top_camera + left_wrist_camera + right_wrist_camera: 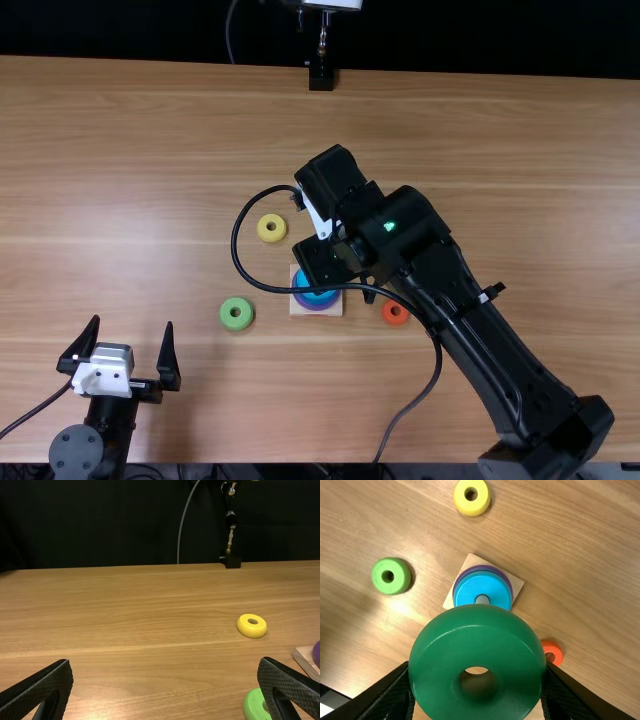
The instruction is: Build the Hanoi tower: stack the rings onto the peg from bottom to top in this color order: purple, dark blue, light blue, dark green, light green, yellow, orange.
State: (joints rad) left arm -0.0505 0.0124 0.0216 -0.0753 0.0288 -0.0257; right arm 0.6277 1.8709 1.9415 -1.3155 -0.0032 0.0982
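Gripping dark green ring (477, 652) in right gripper (322, 262), fingers closed on its sides, held up off the table near the stack. Stack on wooden base (516, 584): purple ring (485, 567) at bottom, dark blue edge above it, light blue ring (472, 587) on top, peg (482, 599) tip visible. Loose on table: yellow ring (262, 230), light green ring (227, 315), orange ring (388, 314). Left gripper (132, 323): fingers spread, nothing between, near-left of table.

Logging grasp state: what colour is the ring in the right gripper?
Dark green; it shows best in the right wrist view.
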